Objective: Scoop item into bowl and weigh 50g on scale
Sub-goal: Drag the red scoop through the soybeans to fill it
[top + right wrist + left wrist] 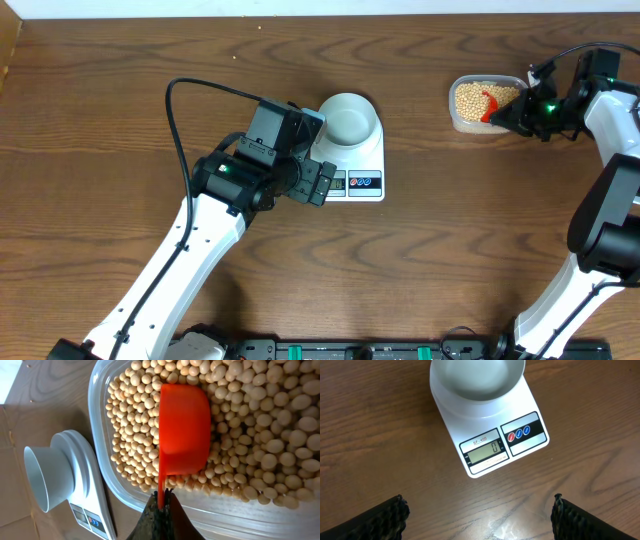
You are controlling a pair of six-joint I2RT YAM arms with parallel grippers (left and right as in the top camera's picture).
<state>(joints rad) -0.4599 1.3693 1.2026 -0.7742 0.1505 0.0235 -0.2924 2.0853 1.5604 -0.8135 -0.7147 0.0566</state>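
The pale blue-white bowl (349,117) stands empty on the white scale (362,165); the display (485,451) reads 0. The tan-yellow beads (468,98) fill a clear plastic tub (462,122) at the right. My right gripper (512,115) is shut on the handle of an orange scoop (183,430), whose cup lies on its side on the beads (255,435) in the tub (102,455). My left gripper (479,515) is open and empty above the table, just in front of the scale (530,397). The bowl (47,480) and scale (92,492) also show in the right wrist view.
A black cable (190,90) loops from the left arm over the table left of the scale. The table's back edge (320,16) runs along the top.
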